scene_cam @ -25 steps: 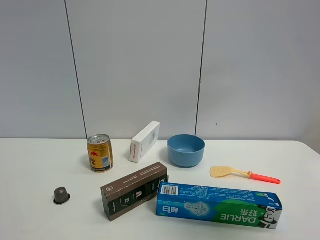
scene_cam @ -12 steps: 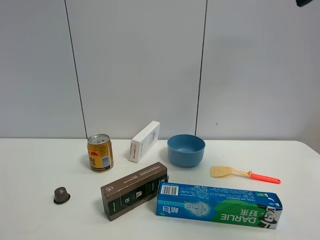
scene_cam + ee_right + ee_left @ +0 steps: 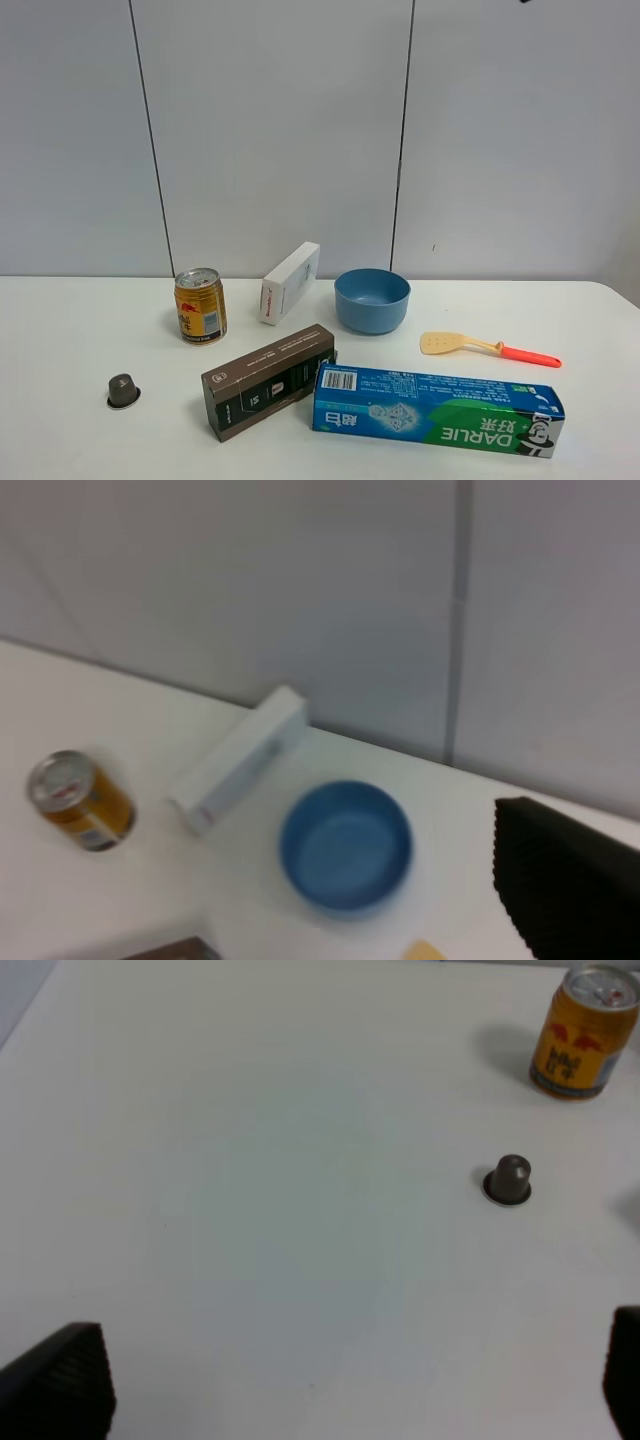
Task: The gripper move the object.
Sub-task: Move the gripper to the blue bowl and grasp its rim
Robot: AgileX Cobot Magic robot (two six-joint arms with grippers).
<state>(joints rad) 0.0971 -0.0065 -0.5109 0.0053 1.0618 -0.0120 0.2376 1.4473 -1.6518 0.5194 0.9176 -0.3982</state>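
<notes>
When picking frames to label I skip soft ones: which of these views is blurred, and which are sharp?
Right wrist view: blurred, the blue bowl and can have smeared edges. Exterior high view: sharp, evenly lit, print on the toothpaste box legible. Left wrist view: sharp, the capsule crisply outlined.

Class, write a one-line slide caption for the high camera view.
Blue bowl on the white table, between a white box and a yellow spatula.

Blue bowl [image 3: 372, 300], gold-and-red can [image 3: 200, 306], yellow spatula [image 3: 445, 343] with red handle [image 3: 530, 356], blue-green box [image 3: 437, 410], white table [image 3: 60, 330].
</notes>
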